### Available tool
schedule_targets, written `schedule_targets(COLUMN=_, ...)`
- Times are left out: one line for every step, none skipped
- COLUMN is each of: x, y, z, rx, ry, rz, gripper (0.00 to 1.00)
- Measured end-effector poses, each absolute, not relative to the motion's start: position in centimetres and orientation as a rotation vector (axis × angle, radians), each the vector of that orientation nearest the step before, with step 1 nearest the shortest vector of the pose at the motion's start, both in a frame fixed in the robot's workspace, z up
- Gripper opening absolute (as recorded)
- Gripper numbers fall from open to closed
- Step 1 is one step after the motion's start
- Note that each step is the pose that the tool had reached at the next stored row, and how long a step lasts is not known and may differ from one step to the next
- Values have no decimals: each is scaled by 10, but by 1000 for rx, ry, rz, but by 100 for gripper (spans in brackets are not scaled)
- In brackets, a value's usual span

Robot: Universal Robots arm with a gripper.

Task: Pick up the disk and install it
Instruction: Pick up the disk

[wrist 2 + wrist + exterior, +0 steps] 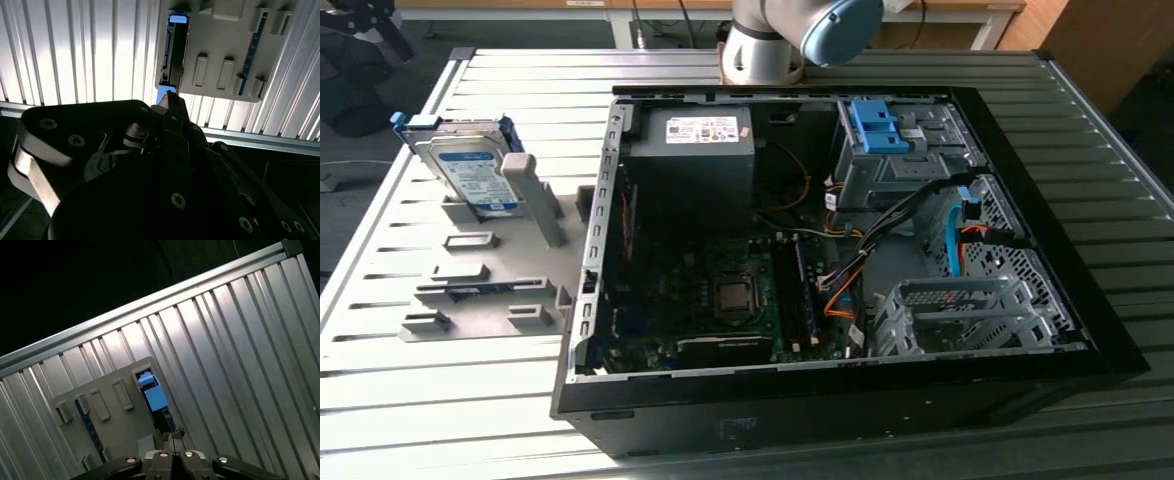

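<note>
The disk (467, 165) stands on edge in the grey rack (494, 290), near the surface's (400, 400) corner at the exterior view's left, beside the open computer case (1101, 330). In both wrist views my gripper (173, 432) (169, 97) hangs above the rack, its tips drawn together on nothing, in line with the disk's (155, 395) (175, 50) blue-framed edge but apart from it. I judge the task barely begun: the disk is not yet grasped or lifted, and the drive cage (894, 165) inside the case carries a bare blue bracket (874, 125).
</note>
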State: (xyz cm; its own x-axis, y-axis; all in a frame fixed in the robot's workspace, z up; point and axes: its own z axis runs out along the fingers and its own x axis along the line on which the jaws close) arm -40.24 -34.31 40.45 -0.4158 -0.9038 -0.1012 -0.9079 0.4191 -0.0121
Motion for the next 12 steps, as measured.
schedule_targets(x=-402, y=-343, z=405, rx=-1644, ry=2568, rz=68, gripper=11)
schedule_targets(x=-402, y=-343, z=405, rx=-1643, ry=2567, rz=68, gripper=11)
schedule_targets(x=-402, y=-343, z=405, rx=-1643, ry=2567, rz=68, gripper=11)
schedule_targets(x=-402, y=-343, z=405, rx=-1643, ry=2567, rz=68, gripper=11)
schedule_targets(x=-402, y=-343, z=405, rx=-1643, ry=2567, rz=68, gripper=11)
schedule_targets(x=-402, y=-343, z=406, rx=-1642, ry=2567, rz=68, gripper=11)
schedule_targets(x=-402, y=-343, z=406, rx=-1642, ry=2567, rz=68, gripper=11)
schedule_targets(x=-402, y=-343, z=406, rx=-1642, ry=2566, rz=68, gripper=11)
schedule_targets(x=-402, y=-343, z=406, rx=-1642, ry=2566, rz=68, gripper=11)
schedule_targets(x=-402, y=-343, z=406, rx=-1641, ry=2566, rz=68, gripper=11)
schedule_targets(x=-402, y=-343, z=407, rx=-1641, ry=2566, rz=68, gripper=11)
schedule_targets(x=-402, y=-343, z=407, rx=-1641, ry=2565, rz=68, gripper=11)
